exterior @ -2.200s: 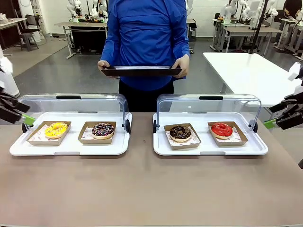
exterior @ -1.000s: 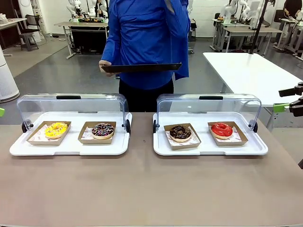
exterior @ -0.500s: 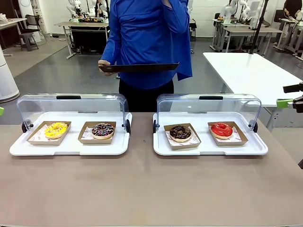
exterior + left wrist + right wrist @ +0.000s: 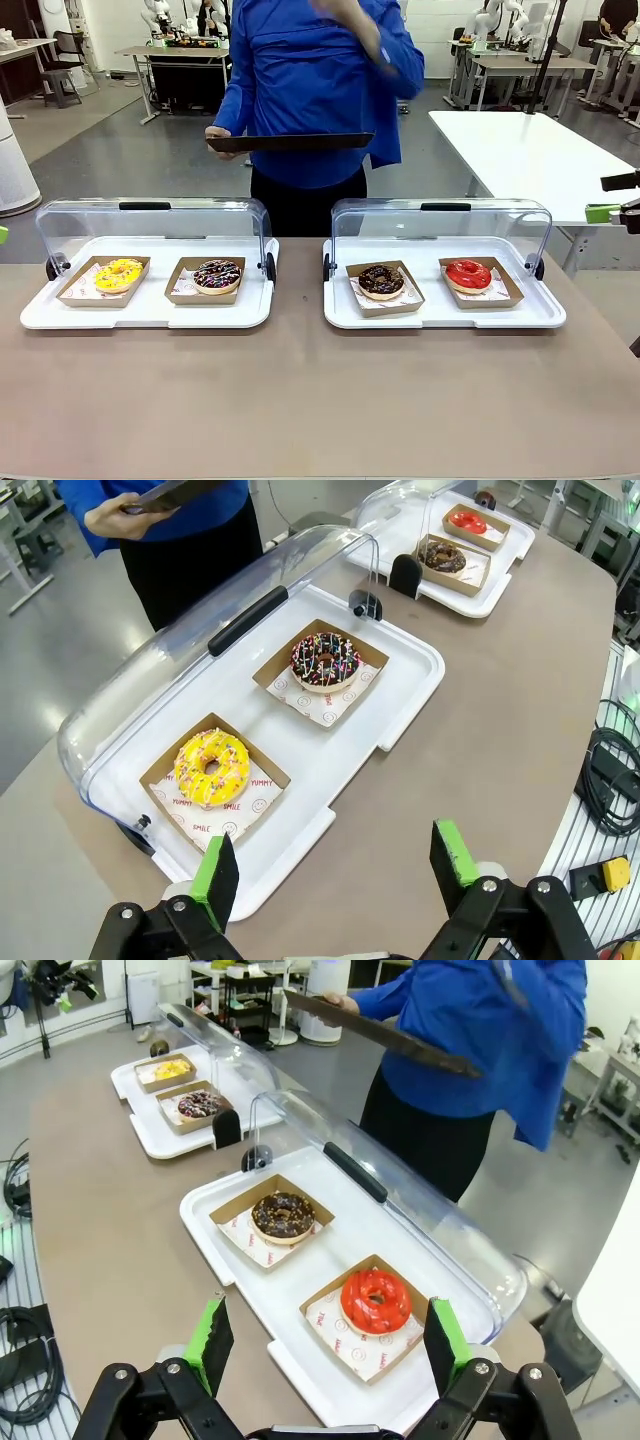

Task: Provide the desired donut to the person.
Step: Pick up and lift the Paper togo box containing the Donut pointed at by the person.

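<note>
the left gripper (image 4: 332, 832) stands with its green-padded fingers (image 4: 216, 878) spread wide and nothing between them, and the right gripper (image 4: 327, 1308) is the same, jaws apart and empty. taking the right white tray (image 4: 440, 318) as the mark: it lies on the brown table (image 4: 300, 410) with its clear dome lid (image 4: 440, 228) rolled back along its far side. in it sit two open cardboard boxes, a chocolate donut (image 4: 380, 280) in the box toward its left end and a red glazed donut (image 4: 468, 273) in the box toward its right end. the right gripper is off past that right end and higher than the tray, one green pad (image 4: 603, 213) showing at the picture's edge in the front view; its wrist view looks down on the red donut's corner. just beside the mark, to its left and not touching it, lies the left white tray (image 4: 150, 315) with its own dome lid (image 4: 150, 225) rolled back too. it holds a chocolate donut with coloured sprinkles (image 4: 217, 274) in the box nearer the mark and a yellow iced donut (image 4: 118, 273) in the box farther from it. the left gripper is farther left again, beyond that second tray's outer end. behind the mark and a little to its left stands the person (image 4: 300, 80) in a blue coat. one hand (image 4: 218, 133) holds a flat black serving tray (image 4: 290, 143) level at waist height, and the other hand (image 4: 345, 12) is raised near the top of the picture. which donut is wanted cannot be told; all four lie in their boxes.
</note>
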`<state>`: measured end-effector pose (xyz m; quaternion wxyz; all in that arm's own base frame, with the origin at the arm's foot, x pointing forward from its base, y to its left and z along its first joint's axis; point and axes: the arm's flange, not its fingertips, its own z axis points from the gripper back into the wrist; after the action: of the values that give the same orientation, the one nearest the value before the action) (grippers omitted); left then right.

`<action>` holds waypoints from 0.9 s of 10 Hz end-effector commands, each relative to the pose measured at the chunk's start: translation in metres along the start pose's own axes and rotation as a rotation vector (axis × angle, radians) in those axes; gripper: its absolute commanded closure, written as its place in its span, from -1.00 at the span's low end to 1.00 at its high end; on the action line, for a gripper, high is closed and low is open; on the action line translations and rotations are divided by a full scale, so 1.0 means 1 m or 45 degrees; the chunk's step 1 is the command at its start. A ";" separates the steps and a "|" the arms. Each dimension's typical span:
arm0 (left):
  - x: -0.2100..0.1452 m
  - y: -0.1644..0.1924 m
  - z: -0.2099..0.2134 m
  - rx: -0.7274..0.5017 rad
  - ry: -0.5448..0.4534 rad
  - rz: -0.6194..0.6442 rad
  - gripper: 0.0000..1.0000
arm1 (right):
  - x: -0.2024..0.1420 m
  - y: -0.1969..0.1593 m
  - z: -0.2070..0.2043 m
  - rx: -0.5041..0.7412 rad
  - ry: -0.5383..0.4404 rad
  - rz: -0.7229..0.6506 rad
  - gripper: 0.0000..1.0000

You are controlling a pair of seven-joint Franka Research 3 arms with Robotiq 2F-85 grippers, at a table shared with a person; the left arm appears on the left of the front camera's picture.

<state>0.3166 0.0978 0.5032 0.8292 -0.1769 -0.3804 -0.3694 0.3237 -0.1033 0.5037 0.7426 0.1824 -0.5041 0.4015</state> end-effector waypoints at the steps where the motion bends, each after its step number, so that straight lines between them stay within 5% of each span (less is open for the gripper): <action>1: -0.038 -0.053 -0.022 0.011 -0.030 -0.007 -1.00 | -0.015 0.028 -0.005 -0.010 -0.038 0.026 -1.00; 3: -0.035 -0.052 -0.026 0.043 -0.017 -0.027 -1.00 | -0.013 0.030 -0.009 -0.088 -0.086 -0.016 -1.00; 4: -0.028 -0.056 -0.042 -0.036 0.033 -0.141 -1.00 | 0.001 0.000 0.001 -0.013 -0.019 0.006 -1.00; 5: 0.002 -0.001 0.001 0.007 -0.002 -0.008 -1.00 | 0.001 0.000 0.001 -0.013 -0.019 0.006 -1.00; 9: 0.002 -0.001 0.001 0.007 -0.002 -0.008 -1.00 | 0.001 0.000 0.001 -0.013 -0.019 0.006 -1.00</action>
<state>0.3169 0.0959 0.5041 0.8281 -0.1676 -0.3794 -0.3771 0.3191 -0.1029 0.5063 0.7454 0.1795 -0.5061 0.3949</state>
